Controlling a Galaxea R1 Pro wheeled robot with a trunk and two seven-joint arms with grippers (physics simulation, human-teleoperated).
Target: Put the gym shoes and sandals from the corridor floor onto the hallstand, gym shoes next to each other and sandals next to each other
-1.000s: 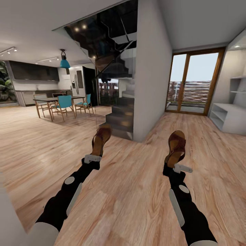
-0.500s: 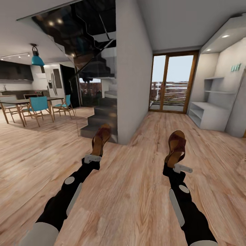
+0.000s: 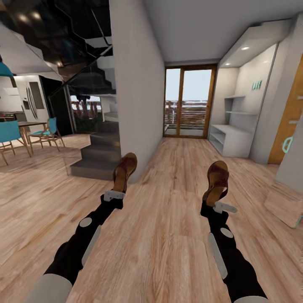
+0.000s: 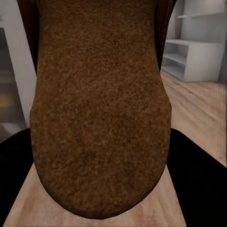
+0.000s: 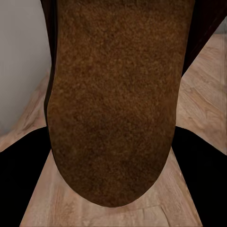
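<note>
Brown leather, left sandal (image 3: 124, 171): held at its heel end by the left gripper (image 3: 114, 195); long axis runs from the gripper toward 12 o'clock, toe leaning slightly to 1 o'clock, tan insole facing up.
Brown leather, right sandal (image 3: 216, 180): held at its heel end by the right gripper (image 3: 215, 205); long axis toward 12 o'clock, wide strap across the toe end, toe pointing away from the robot.
Left gripper state: closed on the left sandal; fingertips are covered by the heel.
Right gripper state: closed on the right sandal; fingertips likewise covered.
Left wrist view: grainy brown insole of the left sandal (image 4: 99, 109), rounded end nearest the camera; black finger (image 4: 198, 184) at either side.
Right wrist view: same rough brown insole of the right sandal (image 5: 116, 99).
Hallstand (image 3: 230, 139): white bench unit with stepped wall shelves, at 1 o'clock, well apart from both sandals; its right end is cut off by a wall.
Corridor floor (image 3: 168, 235): light wood planks beneath both arms.
Staircase (image 3: 94, 153): dark steps at 11 o'clock.
Glass door (image 3: 187, 103): far end, 12 o'clock.
</note>
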